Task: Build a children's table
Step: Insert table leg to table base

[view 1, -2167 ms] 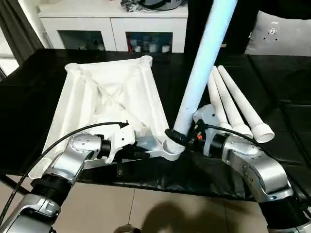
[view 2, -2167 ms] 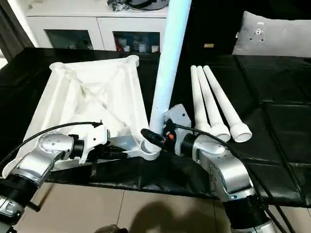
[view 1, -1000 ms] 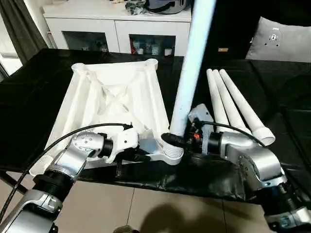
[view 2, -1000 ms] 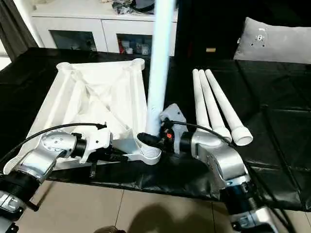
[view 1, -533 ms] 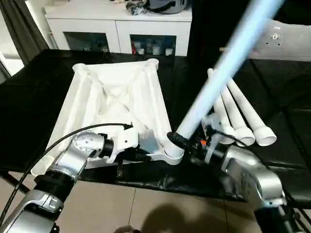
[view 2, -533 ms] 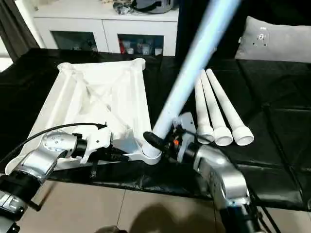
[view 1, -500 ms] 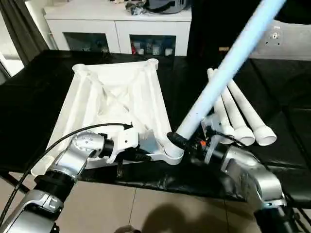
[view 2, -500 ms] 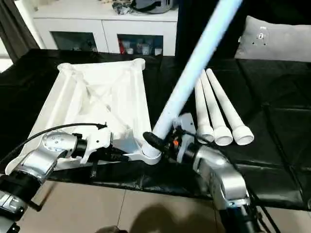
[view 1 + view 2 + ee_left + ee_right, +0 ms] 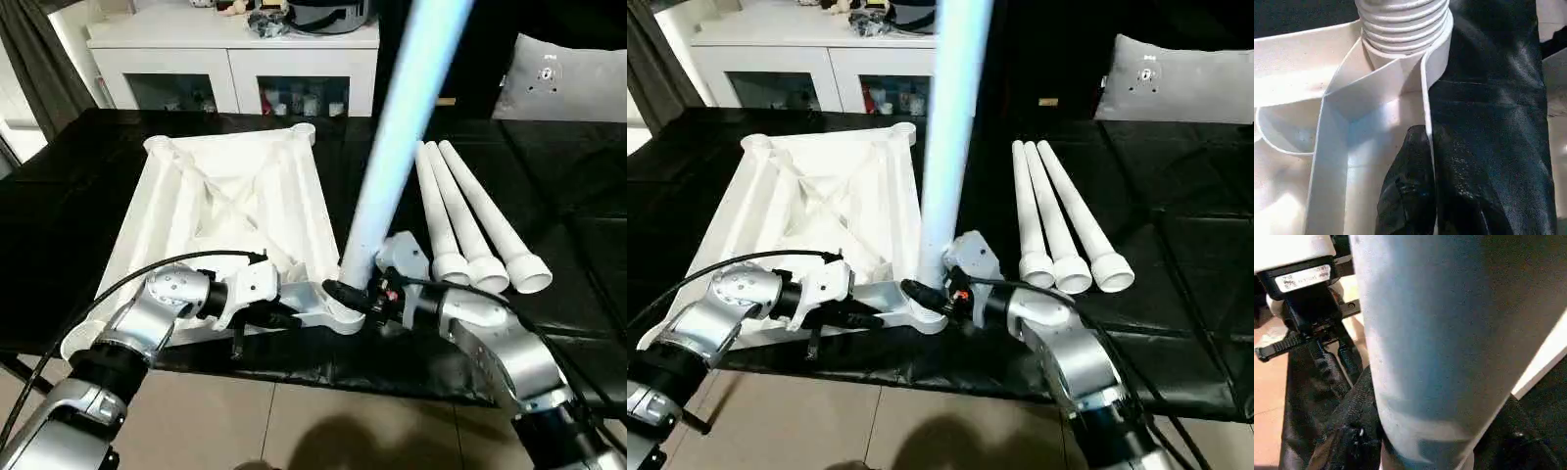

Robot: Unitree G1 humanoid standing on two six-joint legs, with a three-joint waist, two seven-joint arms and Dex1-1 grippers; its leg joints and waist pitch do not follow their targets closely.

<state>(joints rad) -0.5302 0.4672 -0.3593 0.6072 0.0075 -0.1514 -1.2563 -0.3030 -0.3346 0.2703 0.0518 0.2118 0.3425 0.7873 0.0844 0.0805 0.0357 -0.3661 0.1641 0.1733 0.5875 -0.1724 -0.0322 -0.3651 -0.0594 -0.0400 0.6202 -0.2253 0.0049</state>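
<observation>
My left gripper (image 9: 286,315) pinches the tabletop's (image 9: 230,201) near rim; my right gripper (image 9: 355,294) clamps the leg (image 9: 392,147), standing almost upright in the near corner socket (image 9: 338,311). Best to keep it plumb, then twist down squarely. Three spare legs (image 9: 475,220) lie farther right.

My work rests on a table (image 9: 88,211) covered with a black, slightly glossy sheet (image 9: 1176,245) whose front edge hangs down over the tiled floor (image 9: 294,421). Beyond the far edge I see a white cabinet (image 9: 235,64) with glass-fronted compartments holding small items I cannot make out; a few objects crowd its top. A grey cushion (image 9: 573,83) sits at the far right. A dark curtain (image 9: 44,73) hangs at the far left.
</observation>
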